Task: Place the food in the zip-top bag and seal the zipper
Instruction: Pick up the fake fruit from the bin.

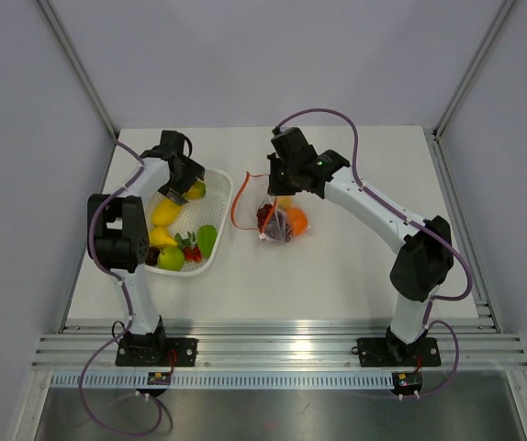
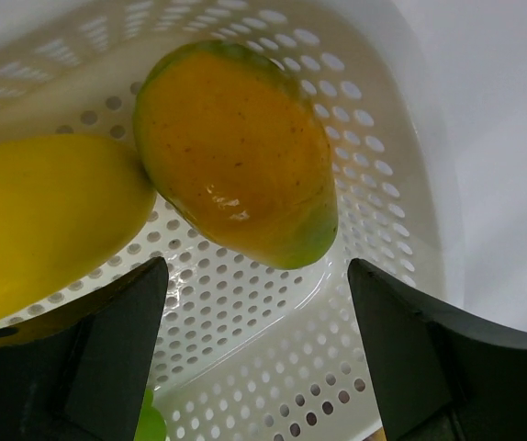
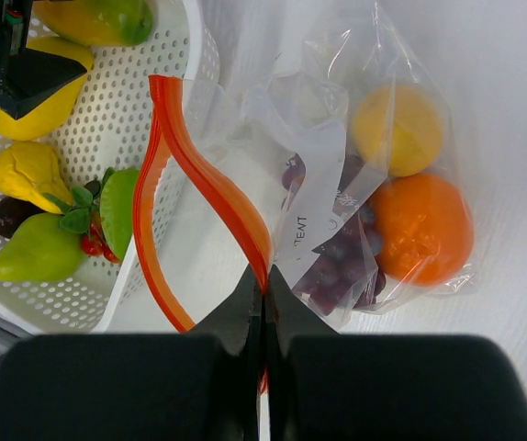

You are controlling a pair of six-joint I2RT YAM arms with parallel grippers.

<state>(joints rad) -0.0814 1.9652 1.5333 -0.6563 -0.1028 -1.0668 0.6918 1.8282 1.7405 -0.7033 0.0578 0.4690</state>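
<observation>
The right hand is pinching the zipper between tightly closed fingertips, at the lower centre of the right wrist view; the red-orange strip is looping away from the pinch toward the upper left of that frame, with its two halves standing apart, so the mouth is gaping. The zip-top bag is lying on the white bench near the middle of the overhead view, just right of the white perforated basket, its mouth edge facing the basket. Inside the bag, an orange, a round yellow fruit and a bunch of dark grapes are sitting toward the closed end, on the right side of the wrist frame.

The left hand is hanging released over the basket in the upper left part of the overhead view; its dark fingers are spread wide and gripping nothing. A mango with an orange face and green edges is lying above the gap between them in the left wrist view, touching a larger yellow fruit at the left edge of the frame; a green pear-shaped fruit is resting at the basket's lower end, at the left edge of the right wrist view.
</observation>
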